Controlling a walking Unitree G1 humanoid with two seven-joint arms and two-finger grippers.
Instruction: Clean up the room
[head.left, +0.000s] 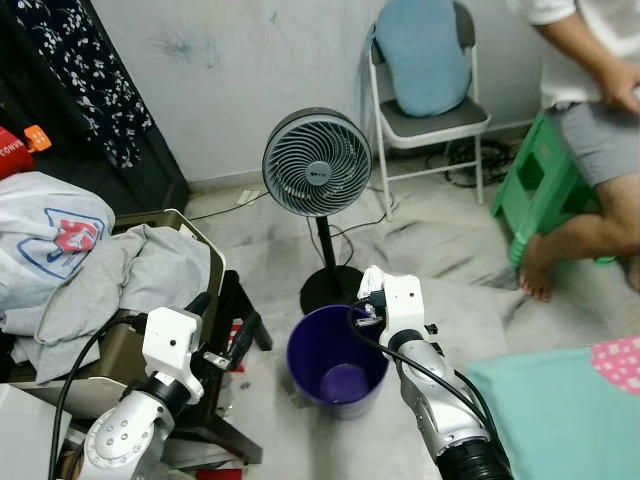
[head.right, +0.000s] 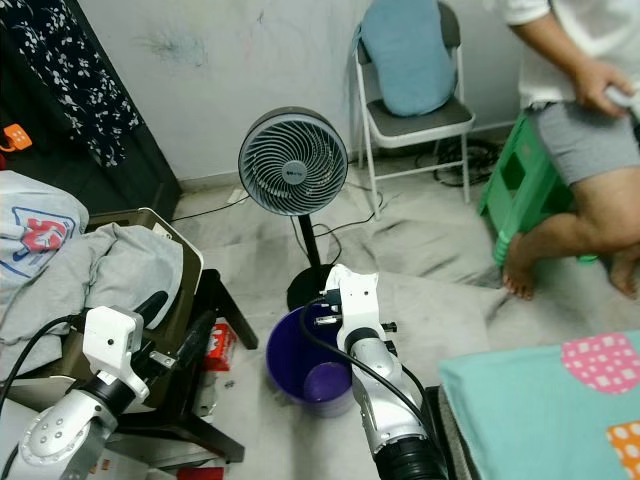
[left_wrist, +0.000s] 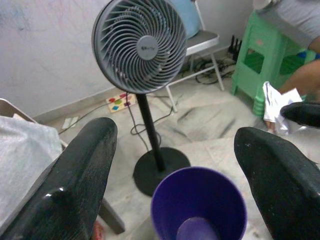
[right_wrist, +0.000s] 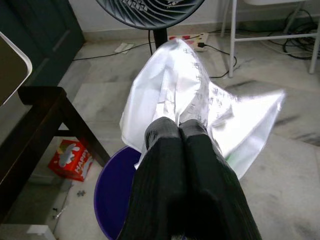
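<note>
A purple bin stands on the floor right in front of me, below a grey pedestal fan. My right gripper hangs over the bin's rim, shut on a crumpled white wrapper with small print on it. The same wrapper is seen in the left wrist view, up and to the right of the bin. My left gripper is held to the left of the bin, open, with nothing between its fingers.
A dark chair piled with grey and white clothes stands at my left, a red box on the floor beneath it. A person sits on a green stool at the right. A folding chair stands behind the fan, teal bedding at the near right.
</note>
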